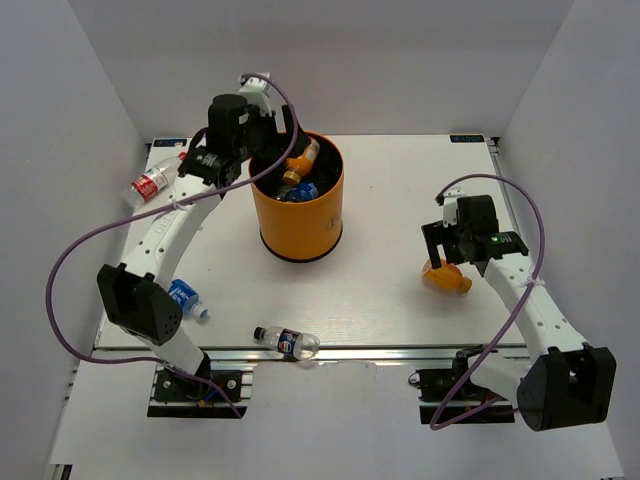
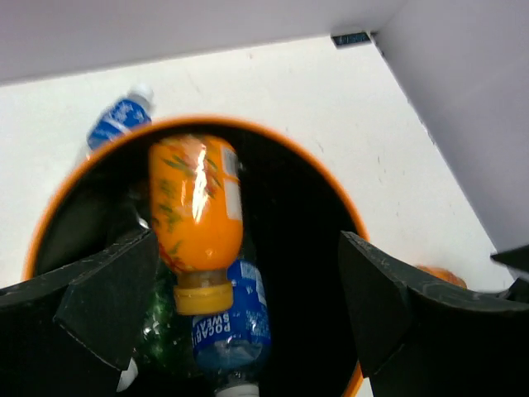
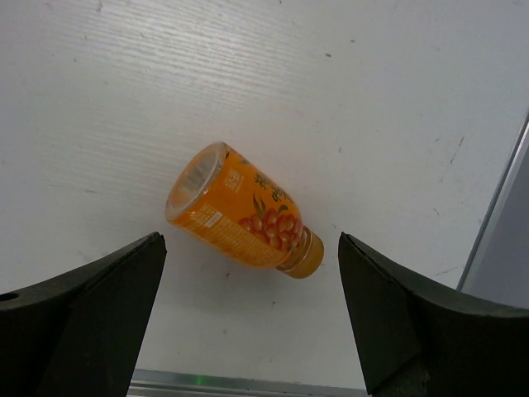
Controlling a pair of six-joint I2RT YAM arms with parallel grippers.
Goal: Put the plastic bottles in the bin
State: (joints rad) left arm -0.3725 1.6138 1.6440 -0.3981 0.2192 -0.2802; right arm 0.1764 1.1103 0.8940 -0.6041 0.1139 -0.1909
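Bin (image 1: 300, 228): stands upright on the surface (image 1: 400, 300), left of middle and toward the far side.
Left claw (image 2: 248, 285): hangs over the bin's mouth with its jaws spread wide, gripping nothing.
Right claw (image 3: 248, 310): jaws wide apart and empty, just above the loose orange bottle on the right side of the surface.
Binned orange bottle (image 2: 194, 207): inside the bin, tilted with its yellow cap down. In the left wrist view it shows between the left claw's fingers (image 2: 103, 310), lower down.
Pocari bottle (image 2: 234, 324): in the bin under the orange one, blue label up.
Green bottle (image 2: 155, 331): in the bin beside the Pocari bottle, mostly hidden.
Loose orange bottle (image 3: 241, 211): on its side on the surface, between the right claw's fingers in the wrist view but below them, cap toward the surface's right edge.
Red-label bottle (image 1: 152, 184): on its side at the far left edge, beside the left arm.
Blue-label bottle (image 1: 186, 296): on the surface by the left arm's elbow.
Dark-label bottle (image 1: 287, 342): on its side at the near edge, between the arm bases.
Outer blue bottle (image 2: 120, 116): on the surface just outside the bin's rim, seen only from the left wrist.
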